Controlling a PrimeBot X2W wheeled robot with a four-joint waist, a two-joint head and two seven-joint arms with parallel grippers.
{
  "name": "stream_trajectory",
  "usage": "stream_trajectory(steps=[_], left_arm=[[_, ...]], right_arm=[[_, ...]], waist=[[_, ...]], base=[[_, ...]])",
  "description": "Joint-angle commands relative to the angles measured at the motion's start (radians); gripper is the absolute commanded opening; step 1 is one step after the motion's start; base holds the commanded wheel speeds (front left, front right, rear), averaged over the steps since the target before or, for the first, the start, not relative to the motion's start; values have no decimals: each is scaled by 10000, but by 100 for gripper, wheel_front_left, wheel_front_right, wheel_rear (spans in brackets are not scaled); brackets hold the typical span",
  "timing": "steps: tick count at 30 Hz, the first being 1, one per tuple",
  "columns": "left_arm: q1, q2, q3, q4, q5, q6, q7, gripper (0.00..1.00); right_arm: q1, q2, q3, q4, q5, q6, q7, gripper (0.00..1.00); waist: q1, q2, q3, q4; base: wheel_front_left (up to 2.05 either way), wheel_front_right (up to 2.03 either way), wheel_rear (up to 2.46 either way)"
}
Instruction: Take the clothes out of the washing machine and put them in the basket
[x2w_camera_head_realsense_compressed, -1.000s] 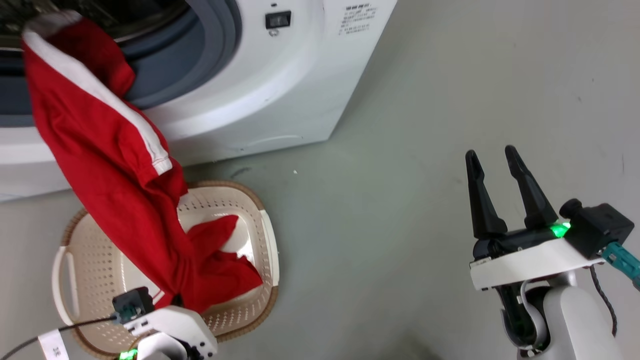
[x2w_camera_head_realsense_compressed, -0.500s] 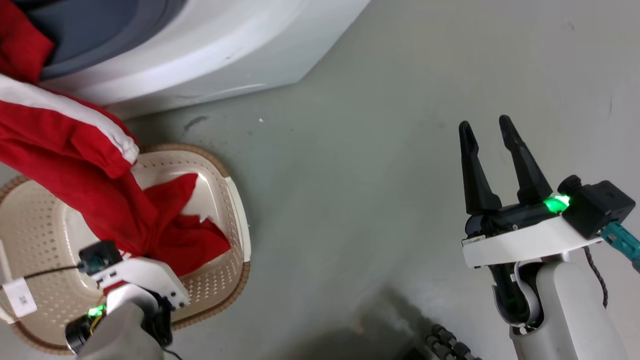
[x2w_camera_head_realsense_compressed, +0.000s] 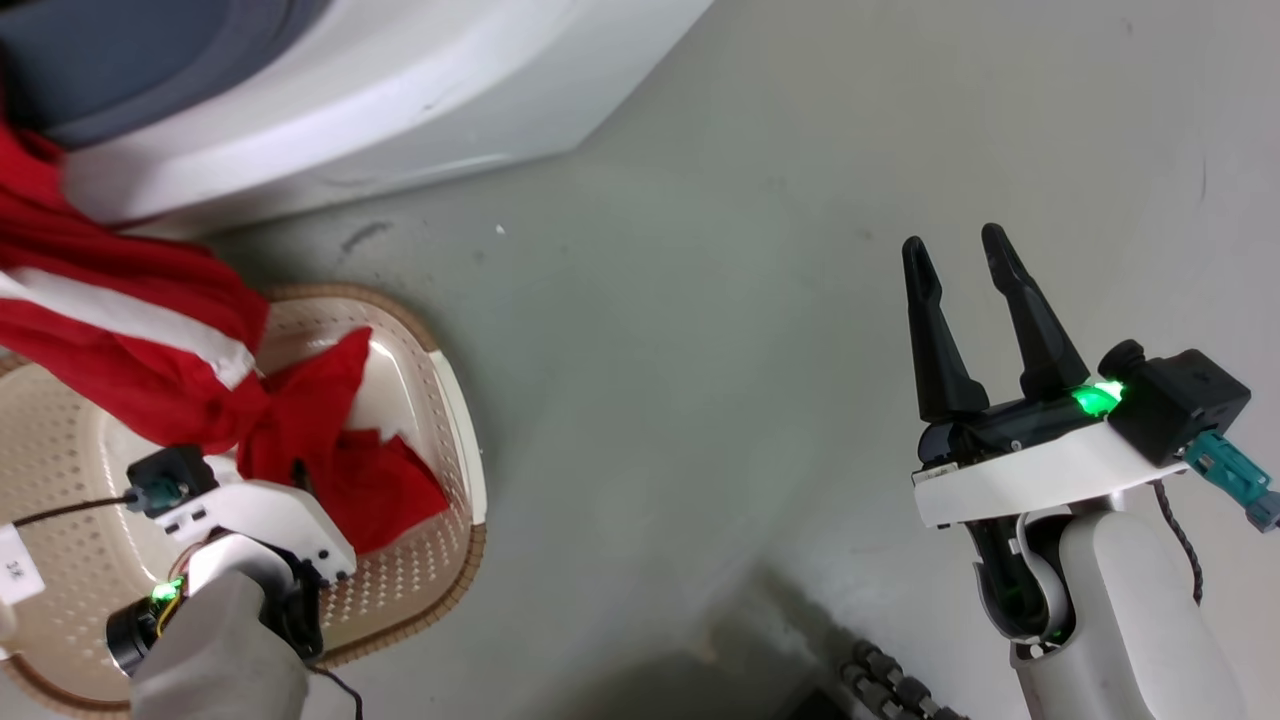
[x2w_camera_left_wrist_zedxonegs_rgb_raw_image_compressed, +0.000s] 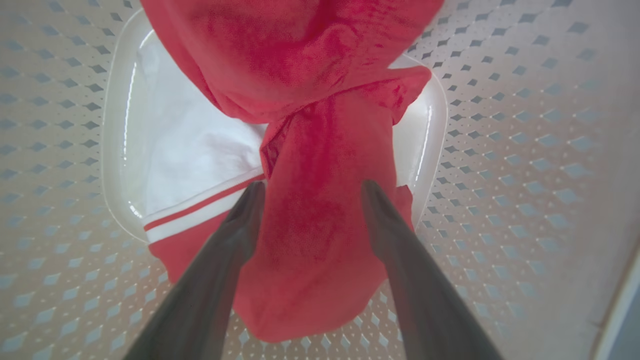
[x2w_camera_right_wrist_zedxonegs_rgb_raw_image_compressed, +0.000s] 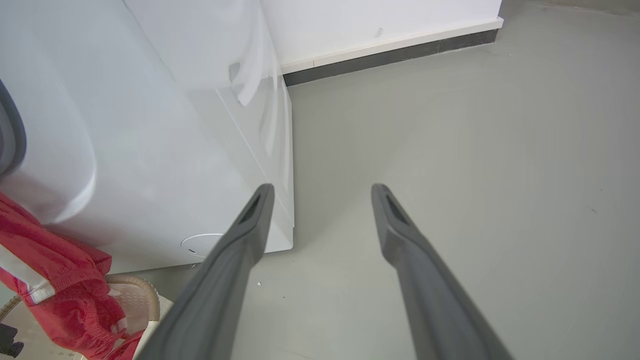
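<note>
The red clothes (x2w_camera_head_realsense_compressed: 130, 340) with a white stripe trail from the washing machine (x2w_camera_head_realsense_compressed: 350, 130) porthole at the upper left down into the cream basket (x2w_camera_head_realsense_compressed: 440, 580). Their lower end lies bunched on the basket floor (x2w_camera_left_wrist_zedxonegs_rgb_raw_image_compressed: 310, 240), over a white panel with a red stripe (x2w_camera_left_wrist_zedxonegs_rgb_raw_image_compressed: 200, 160). My left gripper (x2w_camera_left_wrist_zedxonegs_rgb_raw_image_compressed: 313, 183) points down into the basket with its fingers (x2w_camera_left_wrist_zedxonegs_rgb_raw_image_compressed: 235, 235) spread either side of the red bunch. In the head view its wrist (x2w_camera_head_realsense_compressed: 250, 520) hides the fingers. My right gripper (x2w_camera_head_realsense_compressed: 955, 240) hangs open over bare floor at the right, holding nothing.
The washing machine's white side (x2w_camera_right_wrist_zedxonegs_rgb_raw_image_compressed: 150, 125) stands left of my right gripper (x2w_camera_right_wrist_zedxonegs_rgb_raw_image_compressed: 322, 187). Grey floor (x2w_camera_head_realsense_compressed: 700, 350) stretches between the basket and the right arm. A white wall with a dark skirting (x2w_camera_right_wrist_zedxonegs_rgb_raw_image_compressed: 390, 50) runs behind. Black wheel rollers of my base show at the bottom.
The head camera has tilted down, so the machine slid up the picture. The red garment has sagged lower and bunched up over the basket, following my left gripper. The right arm has moved lower.
</note>
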Motion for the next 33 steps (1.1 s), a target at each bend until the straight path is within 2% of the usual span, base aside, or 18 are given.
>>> stream_trajectory(steps=[1,8,17,23,28,33], left_arm=[[188,-66,-33,41,48,-62,-120,100],[904,-448,-101,-247,280,-239,-400,100],[2722,-806,842,-3216,1520,179,-412,100],[3707,-1138,1784,-5075,2631,300,-403,100],[4128,-1329,2550,-6372,3478,205,-404,100],[3838,-1193,2885,-6774,4223,-51,-404,100]], right_arm=[[-109,2,-27,58,-18,-7,-75,100],[380,1,-220,174,-183,-7,-83,100],[1188,-1,-679,-93,-571,-7,334,100],[1691,-1,-888,-477,-719,-7,737,100],[1992,1,-1005,-779,-761,-7,981,100],[2106,1,-1001,-1004,-670,-7,1116,100]], waist=[[-2,-1,-388,93],[-2,-1,-1796,479],[-2,-1,-3533,1154],[-2,-1,-4174,1500],[-2,-1,-4439,1630],[-2,-1,-4431,1595]], base=[[0,0,0],[0,0,0],[0,0,0],[0,0,0],[0,0,0],[0,0,0]])
